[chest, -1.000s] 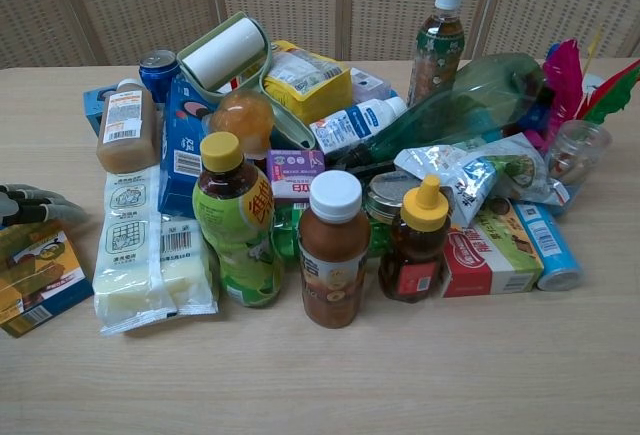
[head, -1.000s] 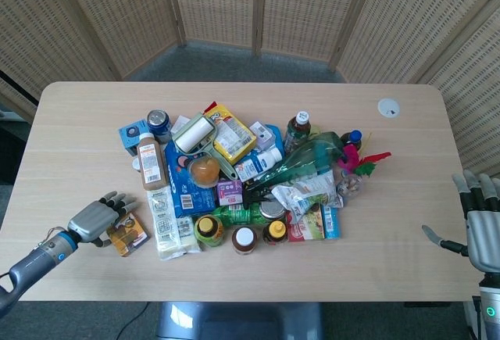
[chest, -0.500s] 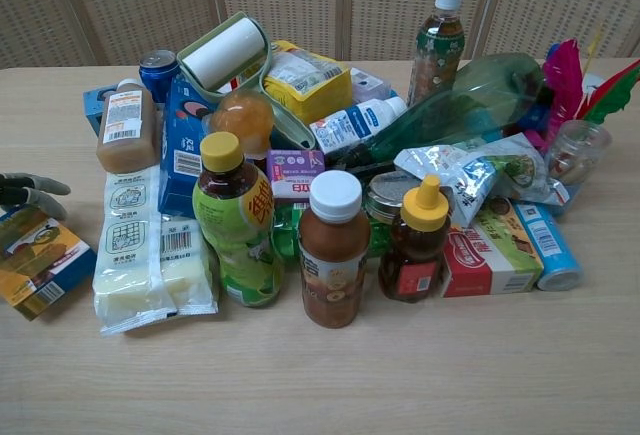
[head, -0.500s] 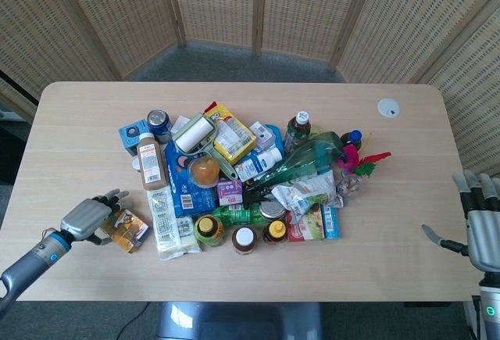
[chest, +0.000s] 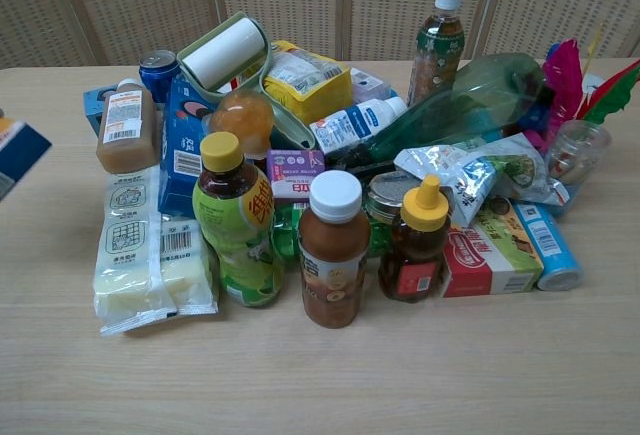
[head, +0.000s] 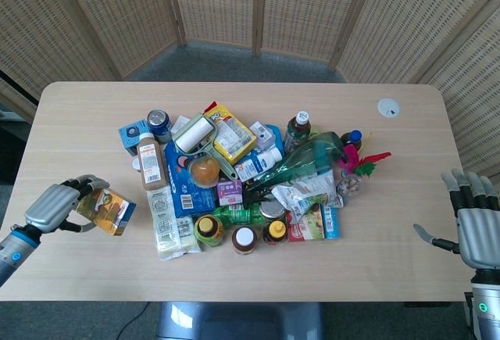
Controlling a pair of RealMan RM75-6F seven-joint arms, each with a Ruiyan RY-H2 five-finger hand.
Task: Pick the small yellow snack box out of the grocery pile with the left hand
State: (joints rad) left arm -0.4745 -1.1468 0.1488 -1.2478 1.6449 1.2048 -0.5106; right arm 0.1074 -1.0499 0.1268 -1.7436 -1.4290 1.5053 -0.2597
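While gripped by the left hand (head: 55, 205), the small yellow snack box (head: 106, 209) sits lower left, apparently lifted.
Right hand (head: 471, 227), lower right: fingers spread, holding nothing.

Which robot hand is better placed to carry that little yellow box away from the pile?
The left robot hand: it already grips the yellow snack box, clear of the pile. The right robot hand is open and empty at the table's right edge.
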